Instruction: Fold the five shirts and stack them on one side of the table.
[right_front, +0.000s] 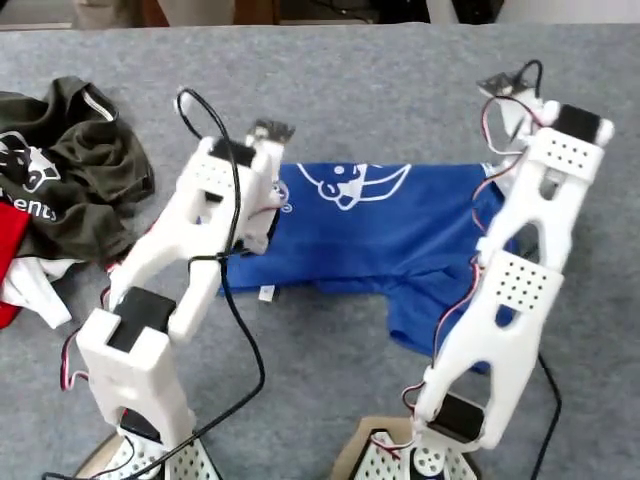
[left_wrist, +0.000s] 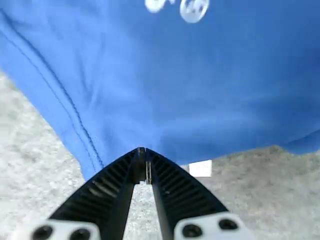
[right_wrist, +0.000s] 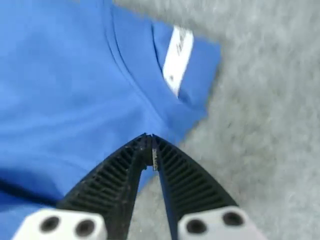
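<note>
1. My left hand (left_wrist: 142, 167) is clenched. Its two black fingers meet at the tips, right over the hem of the blue shirt (right_front: 380, 235), and hold nothing.
2. My right hand (right_wrist: 150, 150) is clenched as well. Its fingertips are pressed together on the blue cloth just beside the collar seam, close to the neck label (right_wrist: 177, 55).
3. The blue shirt lies mid-desk between my two arms, spread sideways. Its white print is toward the far edge, and one part hangs nearer to me on my right side.
4. A small white tag (left_wrist: 201, 168) lies on the grey desk (right_front: 400, 80) just past the shirt's hem, near my left fingertips.
5. At my left edge of the desk sits a crumpled heap, apart from the blue shirt. A dark green shirt (right_front: 70, 170) with white lettering is on top. A red cloth (right_front: 8, 260) and a white cloth (right_front: 35, 285) poke out beneath it on the near side.
</note>
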